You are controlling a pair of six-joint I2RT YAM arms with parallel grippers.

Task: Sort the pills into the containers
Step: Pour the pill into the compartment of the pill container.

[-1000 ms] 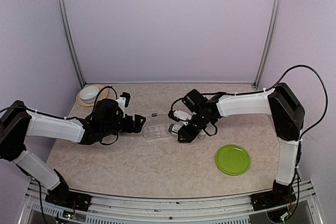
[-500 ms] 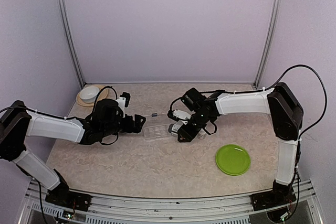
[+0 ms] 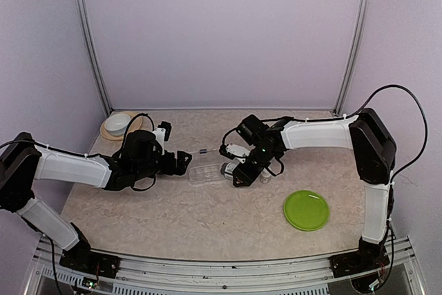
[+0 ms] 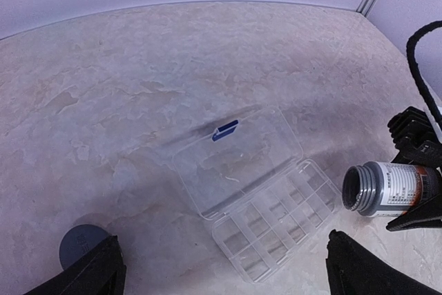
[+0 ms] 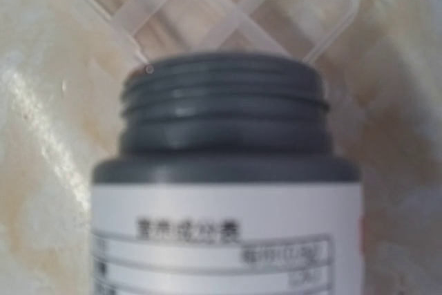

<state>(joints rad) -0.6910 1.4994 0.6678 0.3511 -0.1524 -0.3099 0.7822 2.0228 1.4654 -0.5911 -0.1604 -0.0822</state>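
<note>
- Clear compartment box point(image 4: 276, 222) lies open at mid-frame on the counter point(image 4: 103, 101); pills too small to make out.
- Right gripper point(image 3: 238, 172) clamps the uncapped grey bottle point(image 4: 387, 190), which is cut off at the right edge.
- Left gripper point(image 4: 221, 278) gapes wide, and only its fingertips show.

We had a marbled beige tabletop point(image 3: 207, 222) boxed in by plain pale lilac walls: the back panel point(image 3: 221, 32) at 12 o'clock, and side panels at 9 point(image 3: 34, 53) and 3 point(image 3: 414, 32). Two thin metal posts ran up the back corners, one at 11 point(image 3: 90, 39) and one at 1 point(image 3: 355, 32). An aluminium rail point(image 3: 221, 272) ran along the near edge at 6. The light was soft and even, and we only saw faint shadows on the stone-look surface.
</note>
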